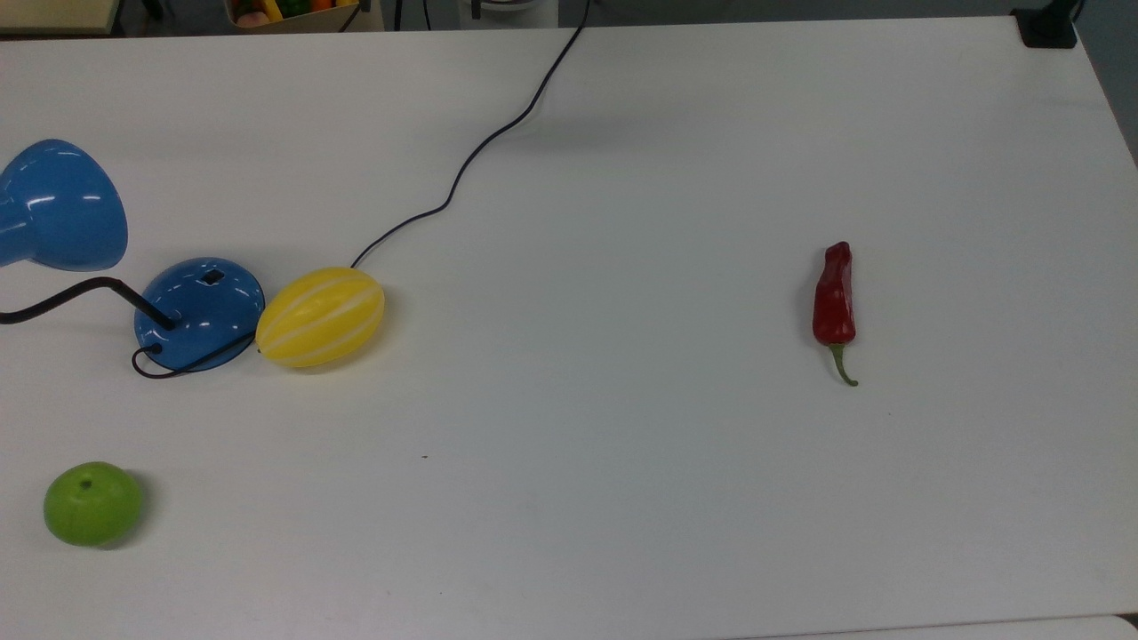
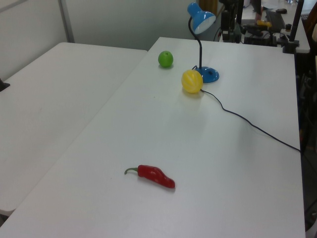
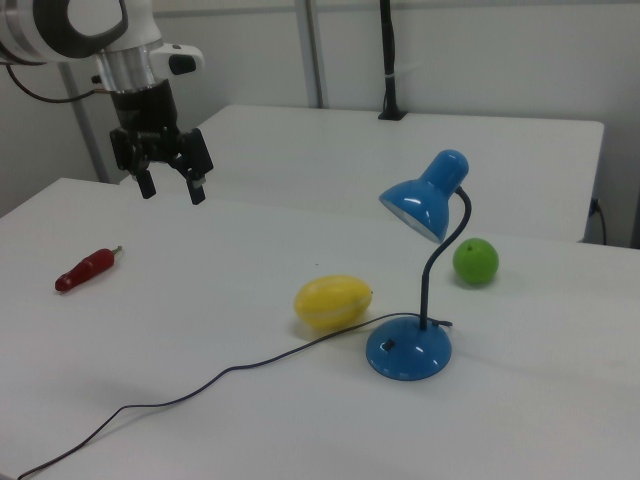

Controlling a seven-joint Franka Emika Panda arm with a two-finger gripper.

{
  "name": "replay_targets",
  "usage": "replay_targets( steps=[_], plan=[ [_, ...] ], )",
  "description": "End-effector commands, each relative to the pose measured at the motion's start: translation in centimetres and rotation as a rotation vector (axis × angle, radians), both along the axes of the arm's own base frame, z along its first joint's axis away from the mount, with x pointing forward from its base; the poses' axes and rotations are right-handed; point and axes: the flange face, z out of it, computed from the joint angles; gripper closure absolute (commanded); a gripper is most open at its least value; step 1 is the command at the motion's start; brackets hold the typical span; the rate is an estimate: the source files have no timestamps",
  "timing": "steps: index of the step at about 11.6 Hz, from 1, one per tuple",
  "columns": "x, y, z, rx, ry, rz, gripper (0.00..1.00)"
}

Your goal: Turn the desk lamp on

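The lamp (image 3: 420, 270) stands near the top view's left edge of the white worktop (image 1: 622, 489), its base (image 1: 201, 312) touching a yellow melon (image 1: 321, 316). Its cord (image 1: 480, 147) runs off the far edge. A green apple (image 1: 92, 503) lies nearer the front edge, a red pepper (image 1: 834, 298) well apart amid bare surface. The tool (image 3: 170, 188) hangs above the worktop, fingers apart, holding nothing.

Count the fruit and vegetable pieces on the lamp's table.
3: a yellow melon against the desk lamp base, a green apple near the top view's lower left, a red pepper alone at its right.
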Motion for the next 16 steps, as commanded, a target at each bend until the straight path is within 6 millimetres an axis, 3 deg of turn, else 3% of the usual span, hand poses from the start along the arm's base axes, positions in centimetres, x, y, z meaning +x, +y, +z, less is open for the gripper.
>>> replay_targets(
  steps=[1, 10, 11, 12, 13, 14, 16],
  plan=[
    [-0.40, -0.60, 0.61, 0.018, -0.011, 0.004, 0.00],
    [-0.40, -0.64, 0.48, 0.007, -0.009, 0.007, 0.00],
    [-0.41, -0.64, 0.41, 0.007, -0.007, 0.010, 0.09],
    [-0.39, -0.72, 0.42, 0.007, -0.008, 0.019, 0.41],
    [-0.37, -0.72, 0.43, 0.008, -0.008, 0.030, 0.63],
    [-0.38, -0.72, 0.36, 0.008, -0.007, 0.030, 0.95],
    [-0.38, -0.72, 0.36, 0.008, -0.007, 0.030, 1.00]
  ],
)
